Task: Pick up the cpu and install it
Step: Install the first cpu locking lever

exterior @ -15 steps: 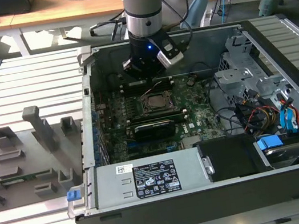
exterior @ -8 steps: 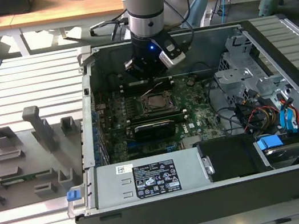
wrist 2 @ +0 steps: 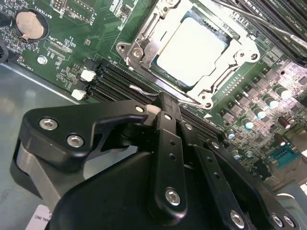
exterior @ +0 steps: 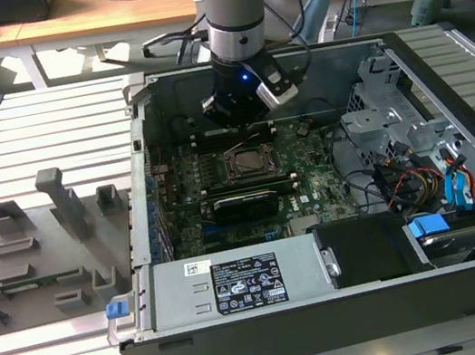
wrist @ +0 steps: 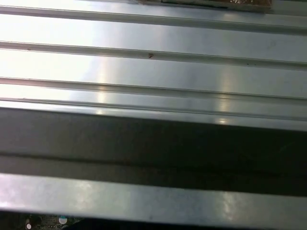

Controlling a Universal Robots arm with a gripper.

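I see a white-and-black label [exterior: 247, 283] on the power supply [exterior: 238, 286] along the case's near edge; I don't read its print. The cpu [wrist 2: 192, 50] sits flat inside the socket frame [wrist 2: 144, 36] in the second wrist view, silvery top up, its retention frame around it; in the exterior view the socket [exterior: 242, 164] lies near the middle of the motherboard [exterior: 312, 183]. The open computer case [exterior: 293, 333] boxes the board in with walls on every side, and a memory slot row [wrist 2: 115, 79] runs just beside the socket. On the slatted worktop [exterior: 25, 123], a grey tray [exterior: 40, 258] sits near the exterior view's left edge, right beside the case. My arm comes down near-vertical by the case's far wall. The gripper [wrist 2: 160, 103] hangs above the board just beside the socket, fingers [wrist 2: 169, 129] pressed together, holding nothing I can see.
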